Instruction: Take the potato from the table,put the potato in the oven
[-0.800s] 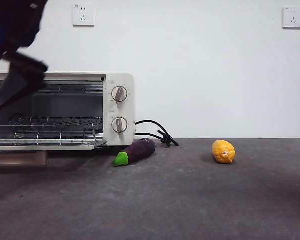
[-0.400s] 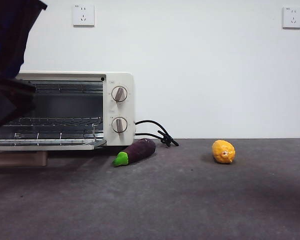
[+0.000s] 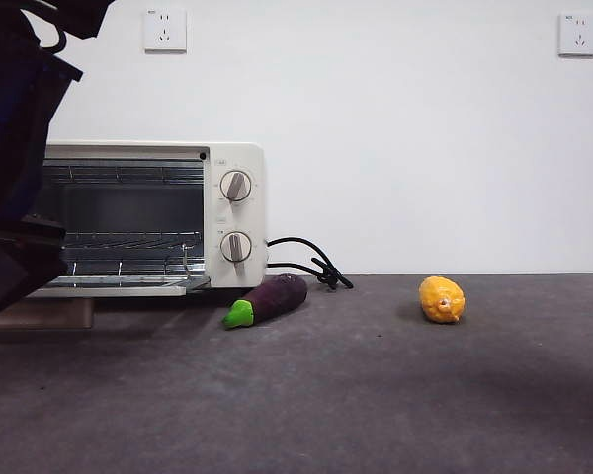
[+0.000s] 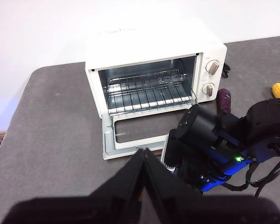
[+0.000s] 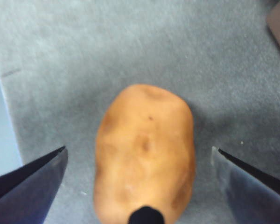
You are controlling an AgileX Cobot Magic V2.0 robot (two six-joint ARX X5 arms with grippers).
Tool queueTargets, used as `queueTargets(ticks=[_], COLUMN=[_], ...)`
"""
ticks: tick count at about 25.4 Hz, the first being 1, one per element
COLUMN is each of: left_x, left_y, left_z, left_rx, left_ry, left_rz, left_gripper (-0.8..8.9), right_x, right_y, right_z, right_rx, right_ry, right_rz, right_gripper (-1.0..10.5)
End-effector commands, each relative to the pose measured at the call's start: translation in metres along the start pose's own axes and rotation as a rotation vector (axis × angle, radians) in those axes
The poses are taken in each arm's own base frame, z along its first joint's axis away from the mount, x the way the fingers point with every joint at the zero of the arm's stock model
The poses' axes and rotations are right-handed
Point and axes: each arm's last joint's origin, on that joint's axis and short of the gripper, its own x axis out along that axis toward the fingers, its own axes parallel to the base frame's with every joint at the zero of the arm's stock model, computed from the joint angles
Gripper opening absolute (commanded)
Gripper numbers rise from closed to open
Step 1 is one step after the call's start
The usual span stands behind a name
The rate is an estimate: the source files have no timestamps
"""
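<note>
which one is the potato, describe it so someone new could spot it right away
Start at the oven with its door dropped open; the right pincer hangs over the table before it, jaws wide around the potato. It is the big orange-tan oval, neither purple nor bright yellow.

This looks like a robotics lab set up as a mock kitchen rather than a real home. A bare white wall carries only two white power sockets, with no cupboards, tiles or decoration. The desk is a plain dark grey mottled surface with rounded corners, holding a cream toaster oven with its door open, its black cord lying loose behind. Beside it lie toy-like foods: a purple eggplant and a small yellow fruit. A black robot arm with exposed cables and a green indicator light reaches over the desk.
</note>
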Motion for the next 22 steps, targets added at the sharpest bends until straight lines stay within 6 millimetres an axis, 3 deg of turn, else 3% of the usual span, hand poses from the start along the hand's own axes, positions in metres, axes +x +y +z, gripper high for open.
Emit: queueTargets(ticks=[1,9,13,17,22], left_x=[-0.0007,-0.0006,-0.0006,-0.0006,-0.0005], left_y=[0.0003,0.0004,0.0004,0.0005,0.0009], left_z=[-0.0010,-0.0011,-0.0011,-0.0010,-0.0010], left_rx=[0.015,0.015,0.016,0.016,0.021], left_ry=[-0.008,-0.008,-0.008,-0.008,-0.009], left_rz=[-0.009,-0.011,-0.011,-0.012,-0.024], left_gripper=[-0.05,-0.05,-0.05,-0.05,-0.05], right_x=[0.0105,0.0194,0.0195,0.0195,0.0194], right_y=[0.0035,0.0036,0.0034,0.0034,0.0029], right_z=[-0.0043,-0.0094,-0.0095,-0.0093,-0.0101], right_rx=[0.007,0.025,0.044,0.049,0.078], right_ry=[0.021,0.050,0.051,0.049,0.057], right_rz=[0.010,0.005,-0.002,0.004,0.004], right_gripper=[6.6,6.3,3.6,-0.3,-0.1])
